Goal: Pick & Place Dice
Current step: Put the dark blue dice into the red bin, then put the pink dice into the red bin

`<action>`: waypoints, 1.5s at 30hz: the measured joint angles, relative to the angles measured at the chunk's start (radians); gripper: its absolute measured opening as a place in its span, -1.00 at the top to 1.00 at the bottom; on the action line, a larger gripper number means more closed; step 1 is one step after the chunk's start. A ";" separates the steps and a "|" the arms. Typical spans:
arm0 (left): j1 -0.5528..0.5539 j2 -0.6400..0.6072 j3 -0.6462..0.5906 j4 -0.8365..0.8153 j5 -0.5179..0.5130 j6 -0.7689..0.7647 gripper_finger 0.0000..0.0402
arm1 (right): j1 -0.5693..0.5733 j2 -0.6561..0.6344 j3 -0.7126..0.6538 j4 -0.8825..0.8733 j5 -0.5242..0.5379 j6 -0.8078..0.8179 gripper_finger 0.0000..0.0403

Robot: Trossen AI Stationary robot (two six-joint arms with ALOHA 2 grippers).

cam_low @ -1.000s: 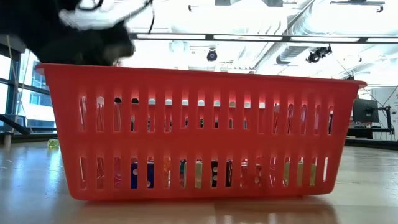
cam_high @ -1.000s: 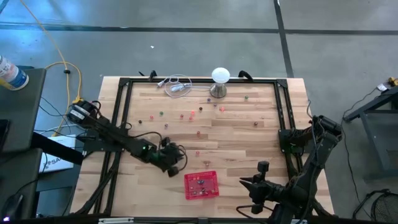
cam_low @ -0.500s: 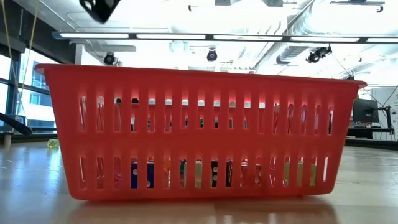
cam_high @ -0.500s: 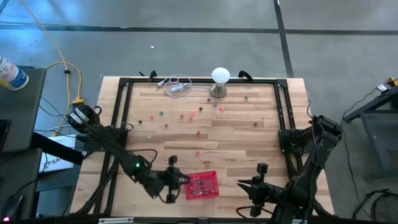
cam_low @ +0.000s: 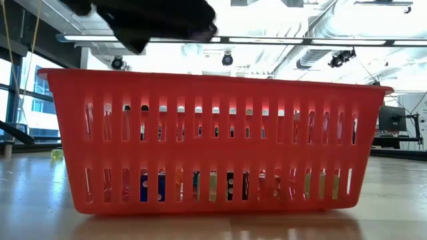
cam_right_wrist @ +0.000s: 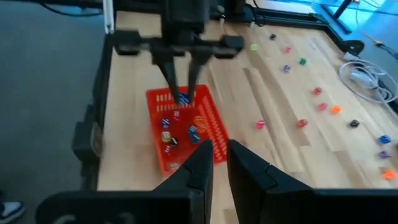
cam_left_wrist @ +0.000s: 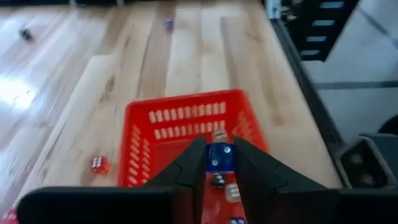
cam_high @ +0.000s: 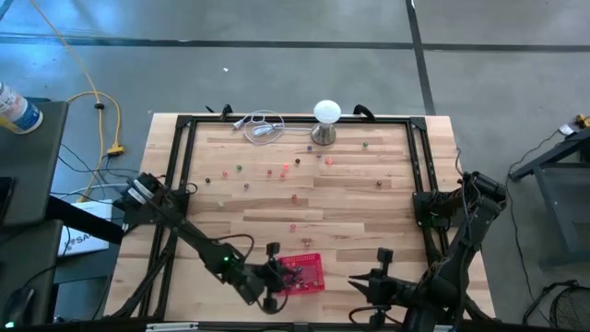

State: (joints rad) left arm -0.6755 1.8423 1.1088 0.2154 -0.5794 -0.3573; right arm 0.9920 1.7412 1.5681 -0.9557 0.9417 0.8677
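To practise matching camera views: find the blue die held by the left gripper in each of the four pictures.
High view: too small to make out at the left gripper.
Low view: not visible.
Left wrist view: blue die between the fingers, lower centre.
Right wrist view, upper centre-left.
Shared landmark: red basket.

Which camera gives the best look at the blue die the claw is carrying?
The left wrist view: the blue die fills the gap between the left gripper's fingers, over the basket. The right wrist view shows it small; the high and low views don't show it.
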 joint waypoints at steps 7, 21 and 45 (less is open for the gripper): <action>0.014 0.048 0.000 -0.009 0.002 -0.015 0.35 | 0.000 0.000 0.000 0.093 -0.052 0.004 0.82; 0.002 0.051 0.000 0.031 0.001 0.001 0.01 | -0.011 0.018 0.000 0.152 -0.042 0.129 0.82; 0.008 0.051 0.000 0.041 0.001 -0.002 0.00 | -0.282 0.346 0.000 0.456 -0.185 -0.375 0.88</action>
State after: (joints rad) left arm -0.6678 1.8931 1.1088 0.2562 -0.5781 -0.3592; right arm 0.7097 2.0874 1.5681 -0.4998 0.7568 0.4931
